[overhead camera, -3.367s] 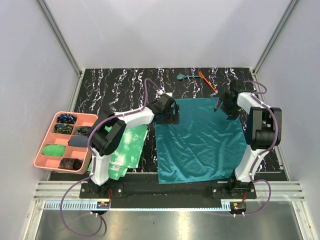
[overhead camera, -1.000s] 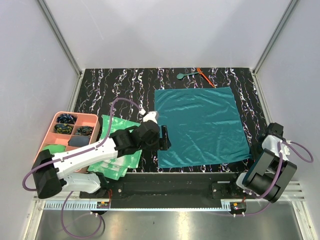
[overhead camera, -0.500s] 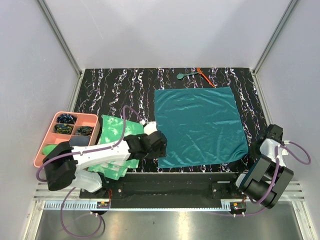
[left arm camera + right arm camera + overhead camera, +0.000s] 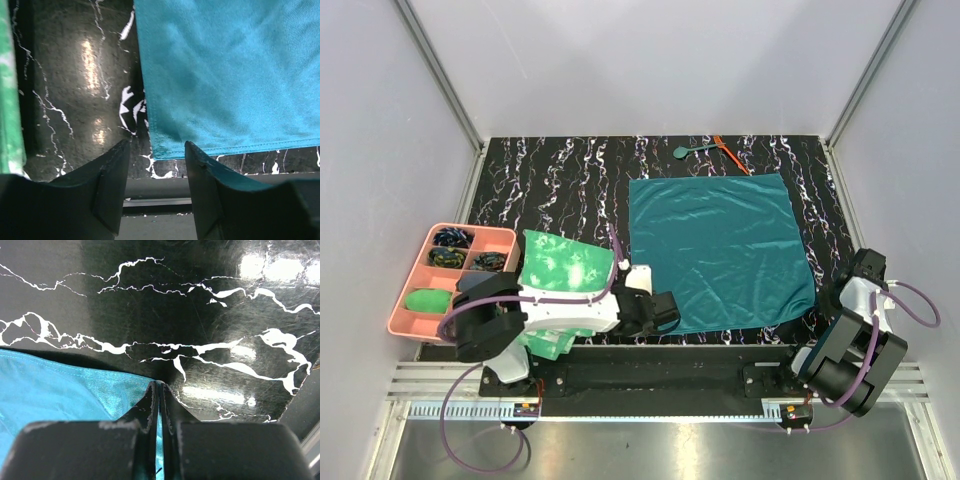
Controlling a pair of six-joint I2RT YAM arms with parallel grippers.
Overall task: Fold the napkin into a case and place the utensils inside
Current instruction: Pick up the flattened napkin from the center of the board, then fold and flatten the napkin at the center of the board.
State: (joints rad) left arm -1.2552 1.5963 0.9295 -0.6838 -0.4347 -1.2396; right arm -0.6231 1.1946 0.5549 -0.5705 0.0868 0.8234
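2 corners of the napkin [image 4: 720, 250] matter here, both on its near edge, and each arm sits at 1 of them. The napkin lies flat and unfolded on the table [image 4: 560, 180], so no case exists yet.

The right gripper [image 4: 159, 390] is at the napkin's near-right corner with its fingers pressed together. A sliver of teal shows between them, so it looks pinched onto that corner.

The left gripper [image 4: 156, 150] is at the napkin's near-left corner. Its jaws stand partly apart with the corner lying between them, and they grip nothing yet. They would have to close before the near edge could be lifted evenly.

Holding both near corners suits a fold of the near edge toward the napkin's far edge.

The 2 utensils, a teal spoon [image 4: 687, 151] and an orange-red stick [image 4: 732, 157], lie just beyond the napkin's far edge, out of the fold's way. The tie-dye cloths [image 4: 560, 270] lie left of the napkin, with the pink tray [image 4: 405, 290] further left.
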